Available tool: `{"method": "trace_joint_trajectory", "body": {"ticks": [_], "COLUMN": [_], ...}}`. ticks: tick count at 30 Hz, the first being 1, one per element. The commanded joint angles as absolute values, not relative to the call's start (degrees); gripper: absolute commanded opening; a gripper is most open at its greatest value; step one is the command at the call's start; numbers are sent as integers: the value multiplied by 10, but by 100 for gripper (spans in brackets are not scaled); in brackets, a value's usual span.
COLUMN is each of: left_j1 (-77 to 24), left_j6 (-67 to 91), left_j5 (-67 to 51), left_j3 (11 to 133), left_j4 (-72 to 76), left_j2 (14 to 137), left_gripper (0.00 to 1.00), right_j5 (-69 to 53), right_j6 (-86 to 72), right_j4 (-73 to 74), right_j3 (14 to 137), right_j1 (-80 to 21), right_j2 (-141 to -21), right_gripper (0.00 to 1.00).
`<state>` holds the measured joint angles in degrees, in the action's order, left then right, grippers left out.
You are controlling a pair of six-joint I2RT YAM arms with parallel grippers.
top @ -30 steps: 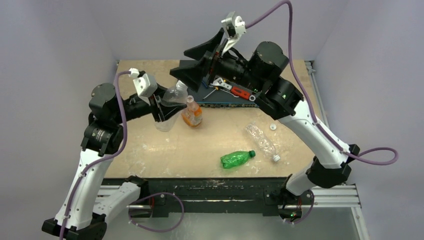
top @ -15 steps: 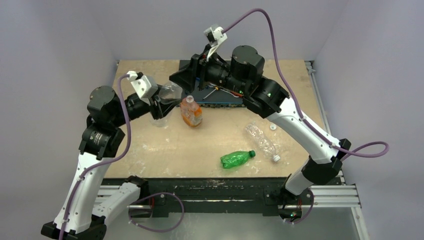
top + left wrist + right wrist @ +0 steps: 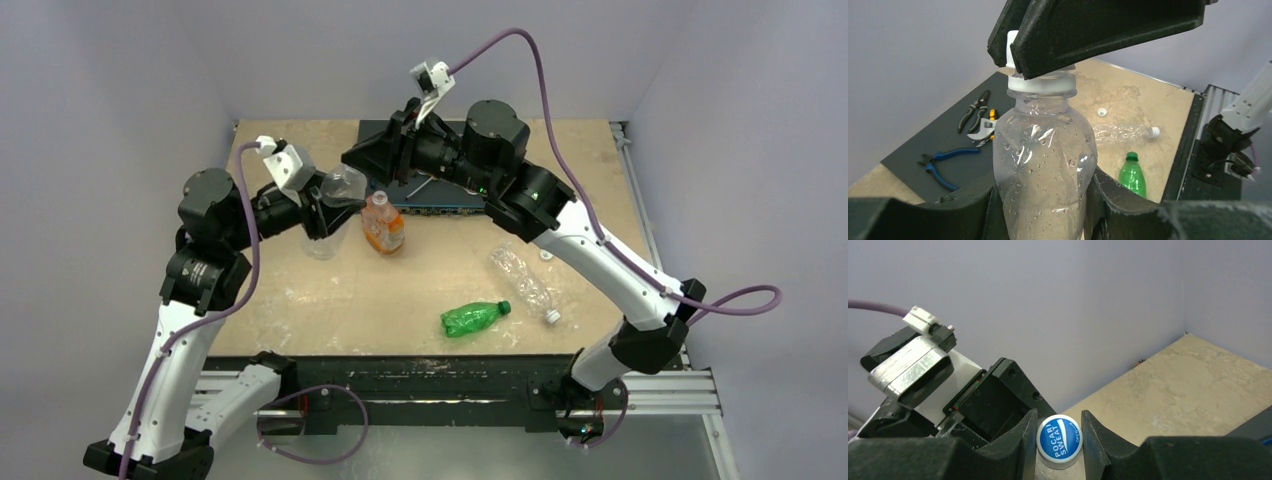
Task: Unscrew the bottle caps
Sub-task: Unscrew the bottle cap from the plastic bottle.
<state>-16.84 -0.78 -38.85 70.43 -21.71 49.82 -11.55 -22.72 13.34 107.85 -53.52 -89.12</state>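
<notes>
The clear bottle is gripped in the left gripper, whose jaws are closed against its crinkled body at the bottom centre of the left wrist view. In the top view this pair is found left of centre in the upper half of the frame.

The white cap is seated on the bottle's neck, with the collar ring showing just beneath it. The right gripper is closed on this cap. One finger is pressed to each side, and the blue printed face is left showing between them at the bottom centre of the right wrist view.

The coming move is judged to turn on alignment. In the left wrist view the bottle's long axis runs up the frame, neck uppermost, and the right gripper is met at that top end. In the right wrist view the cap's face is seen nearly head-on. The right wrist is still judged to lie at a steep angle across the bottle's axis, so a roll of it alone would not be made about the thread while the body is kept from turning by the left gripper.

An orange-labelled bottle stands just beside the held one. A green bottle and a second clear bottle lie lower right of centre, well apart from both grippers.
</notes>
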Motion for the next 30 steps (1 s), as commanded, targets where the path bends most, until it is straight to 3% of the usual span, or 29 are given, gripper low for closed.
{"method": "trace_joint_trajectory", "body": {"ticks": [1,6,13,23,28,30], "left_j1": [-166,-166,-166,-166,-166,-166], "left_j6": [78,210,291,211,164,130], "left_j5": [-520,-673,-758,-810,-752,-709], "left_j3": [731,730,732,752,754,753], "left_j4": [-136,-50,14,-112,-132,-144], "left_j2": [497,508,517,532,525,520], "left_gripper": [0,0,0,0,0,0], "right_j5": [-173,-321,-514,-556,-417,-349], "right_j6": [-205,-145,-122,-124,-118,-119], "right_j4": [92,4,-35,-26,10,39], "right_j3": [1046,997,1024,1037,1041,1056], "right_j1": [-537,-536,-531,-531,-531,-530], "right_j2": [-859,-805,-780,-783,-786,-796], "right_gripper": [0,0,0,0,56,72]}}
